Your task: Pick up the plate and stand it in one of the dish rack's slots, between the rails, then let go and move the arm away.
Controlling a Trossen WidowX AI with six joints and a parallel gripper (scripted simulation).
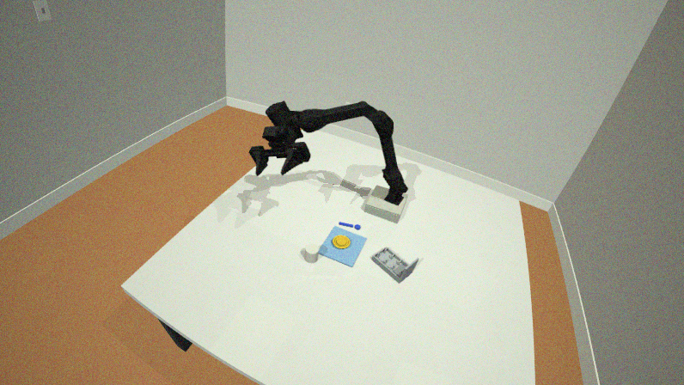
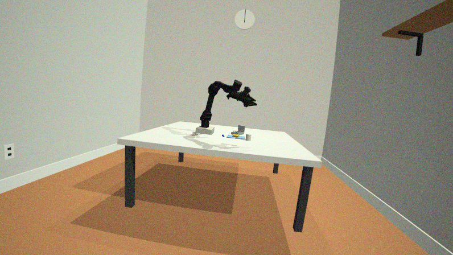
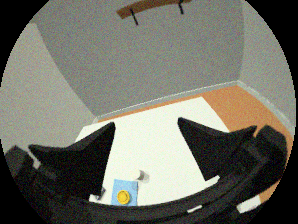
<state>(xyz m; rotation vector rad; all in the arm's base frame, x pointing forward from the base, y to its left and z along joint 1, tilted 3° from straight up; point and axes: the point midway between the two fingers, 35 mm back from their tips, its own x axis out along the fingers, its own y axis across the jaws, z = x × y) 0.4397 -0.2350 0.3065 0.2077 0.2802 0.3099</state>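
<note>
A yellow plate [image 1: 341, 241] [image 2: 235, 135] [image 3: 123, 197] lies flat on the blue mat [image 1: 351, 258] [image 2: 230, 136] [image 3: 119, 184]. The grey dish rack [image 1: 395, 264] [image 2: 241, 128] stands on the table beside the mat, with a raised panel at one end; in the wrist view it is mostly hidden behind a finger. My gripper [image 1: 271, 173] [image 2: 256, 102] [image 3: 147, 122] is open and empty, high above the table and well away from the plate and rack. Its fingers point obliquely down and outward.
A whitish cup [image 1: 312, 253] [image 2: 248, 137] [image 3: 139, 175] stands beside the mat, on the side away from the rack. A blue utensil [image 1: 345, 224] [image 2: 223, 135] lies between the mat and the arm's base block [image 1: 384, 210] [image 2: 205, 130].
</note>
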